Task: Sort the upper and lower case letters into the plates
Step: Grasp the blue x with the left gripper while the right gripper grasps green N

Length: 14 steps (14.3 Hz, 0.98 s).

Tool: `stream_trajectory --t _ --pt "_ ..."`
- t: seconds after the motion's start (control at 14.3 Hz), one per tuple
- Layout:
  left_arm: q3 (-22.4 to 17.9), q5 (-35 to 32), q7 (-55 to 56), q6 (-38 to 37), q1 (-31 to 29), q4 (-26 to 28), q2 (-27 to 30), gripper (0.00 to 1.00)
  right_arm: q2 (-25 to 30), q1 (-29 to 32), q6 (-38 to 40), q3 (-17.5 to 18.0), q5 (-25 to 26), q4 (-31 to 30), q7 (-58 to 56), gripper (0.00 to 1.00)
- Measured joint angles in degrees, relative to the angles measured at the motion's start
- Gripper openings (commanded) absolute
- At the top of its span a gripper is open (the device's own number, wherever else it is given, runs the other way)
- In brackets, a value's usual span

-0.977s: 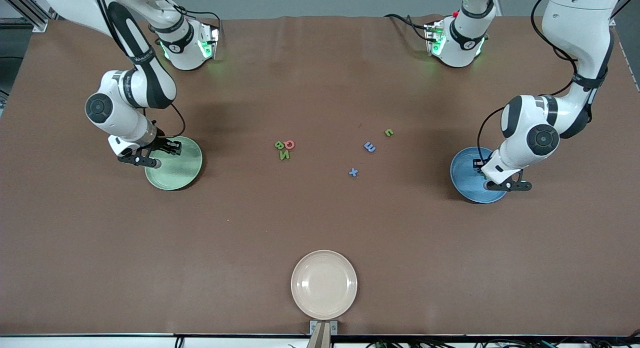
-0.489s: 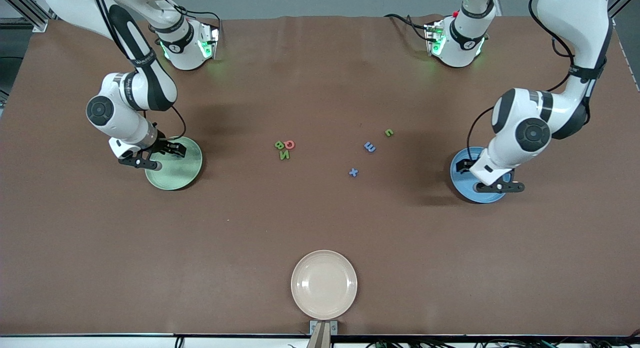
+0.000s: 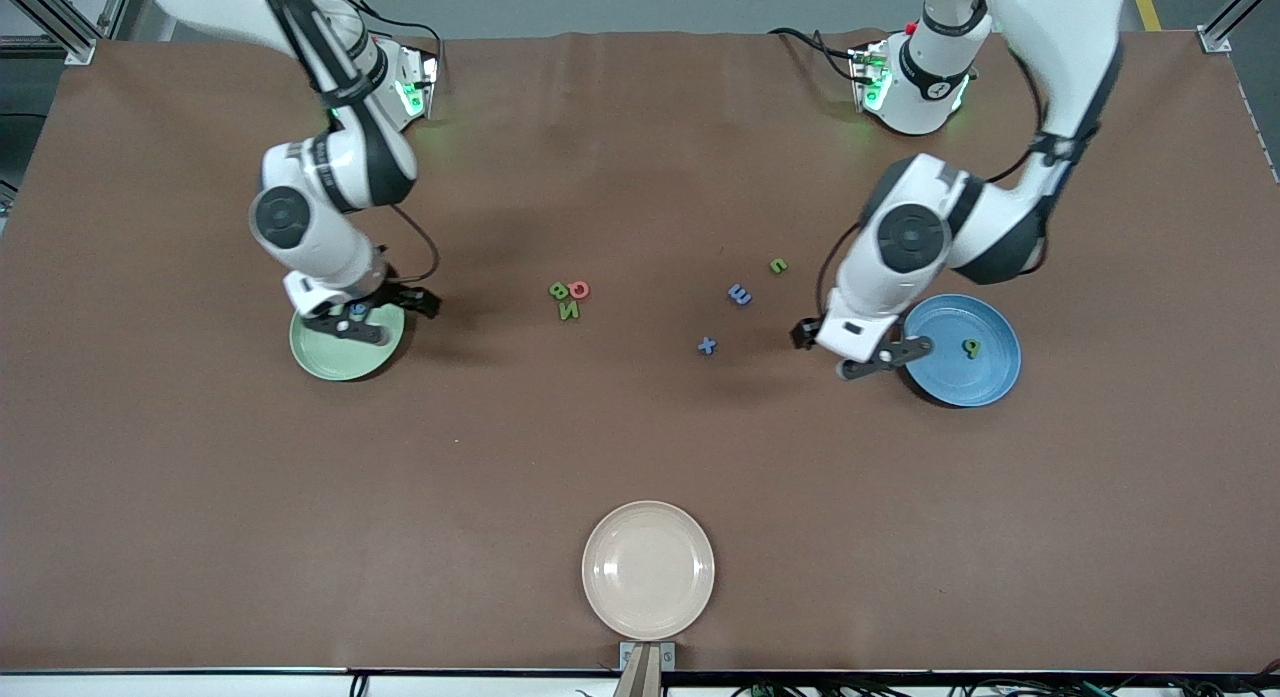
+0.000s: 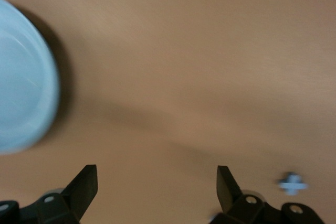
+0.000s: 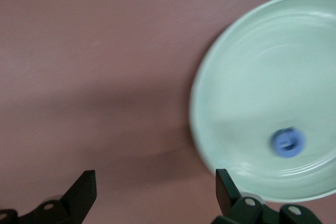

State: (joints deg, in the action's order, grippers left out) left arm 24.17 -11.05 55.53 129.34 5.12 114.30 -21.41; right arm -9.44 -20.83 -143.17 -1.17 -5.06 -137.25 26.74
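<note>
So, letters loose: green B [image 3: 558, 290], red O [image 3: 579, 289], green N [image 3: 568, 311], blue m [image 3: 739, 295], blue x [image 3: 707, 345] and green u [image 3: 778, 266] lie mid-desk [image 3: 640, 447], between the two plates.
Green plate [image 3: 330, 359]: holds blue C [image 3: 357, 309], sorted as a capital.
Blue plate [image 3: 985, 382]: holds green p [image 3: 970, 348], a small letter.
Right hand [image 3: 385, 312]: over the green plate's rim, fingers wide, empty.
Left hand [image 3: 860, 349]: over bare desk beside the blue plate, spread wide, empty, pointing nearly straight down.

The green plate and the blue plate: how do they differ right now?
The green plate is pale and holds a blue letter; the blue plate is bright and holds a green letter. The green plate sits toward the right arm's end, the blue toward the left arm's. Both are round and similar in size.
</note>
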Motion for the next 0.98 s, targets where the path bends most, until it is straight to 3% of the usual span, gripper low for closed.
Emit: stream_trajectory --t 0.21,0.56,0.98 --pt "0.0 0.0 11.0 0.1 5.4 -5.0 -6.4 1.0 -0.4 -8.2 0.0 0.1 -0.3 2.4 1.5 1.0" --pt "-0.2 -0.1 13.4 2.6 10.2 -10.0 -13.8 1.0 -7.2 -17.2 -0.1 0.0 -0.4 10.7 5.7 1.0" --pt "-0.3 -4.0 13.5 5.1 11.7 -11.1 -17.8 1.0 -17.5 -22.3 -0.5 -0.1 -0.3 19.6 10.3 0.8"
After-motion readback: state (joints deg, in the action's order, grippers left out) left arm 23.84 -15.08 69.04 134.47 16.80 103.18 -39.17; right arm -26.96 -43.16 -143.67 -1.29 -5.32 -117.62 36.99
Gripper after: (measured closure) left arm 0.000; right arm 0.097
